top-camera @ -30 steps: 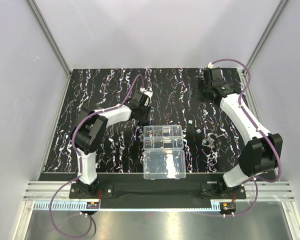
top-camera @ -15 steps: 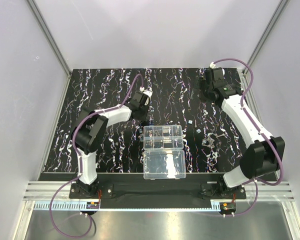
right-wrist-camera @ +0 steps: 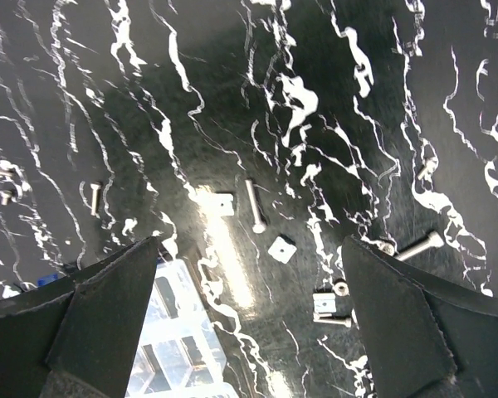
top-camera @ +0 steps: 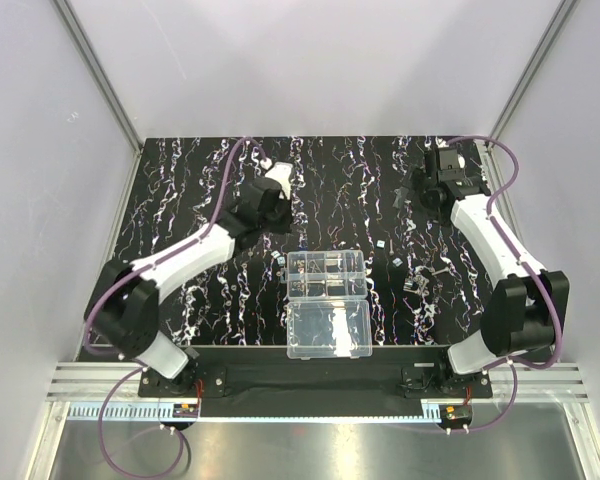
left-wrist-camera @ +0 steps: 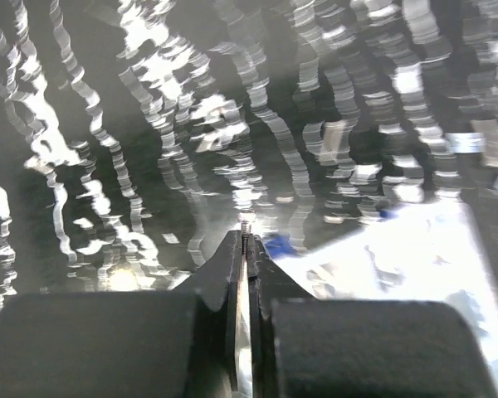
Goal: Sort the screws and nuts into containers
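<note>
Silvery screw (left-wrist-camera: 246, 224) sits pinched in the clenched left jaws, the right jaws gaping wide over the mat (right-wrist-camera: 191, 124).

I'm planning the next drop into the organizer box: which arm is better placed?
Left. The left gripper is shut on a small screw at its tips, so it probably only needs to reach the organizer box. The right gripper is open, empty, over loose screws.

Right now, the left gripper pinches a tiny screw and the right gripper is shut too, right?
Not quite. The right gripper is open wide, as the right wrist view shows. The left gripper does pinch a tiny screw.
</note>
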